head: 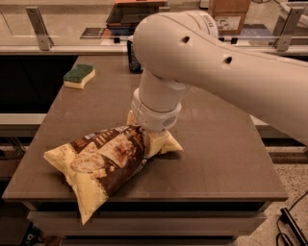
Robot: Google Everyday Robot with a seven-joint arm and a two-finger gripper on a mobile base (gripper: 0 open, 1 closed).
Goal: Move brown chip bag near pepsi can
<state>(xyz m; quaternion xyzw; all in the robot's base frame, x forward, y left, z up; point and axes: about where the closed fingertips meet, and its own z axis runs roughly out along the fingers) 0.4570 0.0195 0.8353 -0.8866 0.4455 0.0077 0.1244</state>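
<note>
Brown and crinkly, the brown chip bag (103,161) lies on the near left part of the grey-brown tabletop (221,144). It slants from a pale yellow corner by the front edge up toward the middle, where its other yellow end pokes out to the right of my wrist (155,113). Its dark centre carries pictures of chips and some white lettering too small for me to read.

My tool (150,129) is right at the upper end of the bag, at the bottom of my thick cream-coloured arm (202,53), which comes in from the right and bends straight down. The wrist covers the tool from this view, but it is shut, though I cannot tell whether it is holding the bag. I can only say it sits down at the bag's upper end, seemingly touching it.

The pepsi can (133,60) stands upright at the far side of the tabletop. It is dark blue and mostly hidden behind my arm, so only a strip on its left shows. It is well apart from the bag, with my wrist between the two.

A green-and-yellow sponge (79,76) lies flat near the far left corner, apart from both the can and the bag. Beyond the tabletop a metal bracket (39,28) stands on the left, and a cardboard box (230,13) shows behind my arm. At the lower right a black cable (288,226) lies on the floor (293,187)
</note>
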